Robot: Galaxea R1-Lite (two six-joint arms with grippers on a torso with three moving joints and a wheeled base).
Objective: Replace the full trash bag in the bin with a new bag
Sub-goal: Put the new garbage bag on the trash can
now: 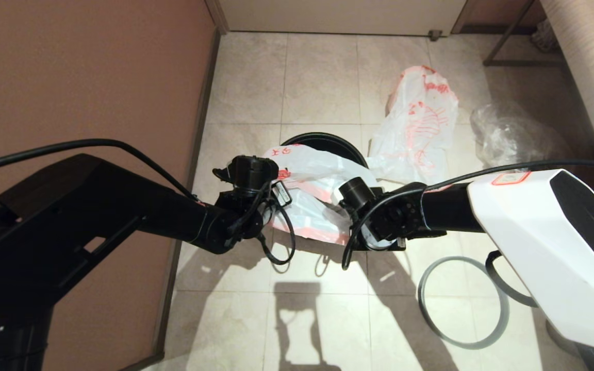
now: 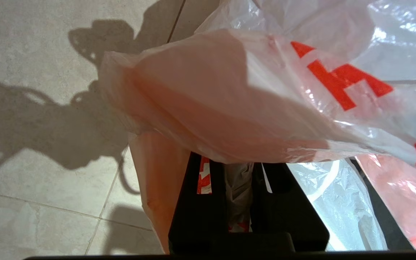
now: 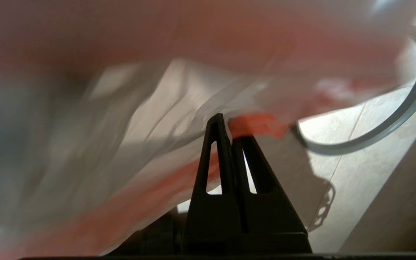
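Clear bag [image 1: 508,136] by wall; door stop [image 1: 435,35]

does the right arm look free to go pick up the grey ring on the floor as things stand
Probably not yet: the right gripper is shut on the new bag. The grey ring lies bare on the floor beside that arm, nothing covering it.

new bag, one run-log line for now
left gripper: shut on new bag | right gripper: shut on new bag | bin: unlined

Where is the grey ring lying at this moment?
In the head view the grey ring lies flat on the floor tiles on the robot's right, under the right arm, apart from the black bin farther ahead.
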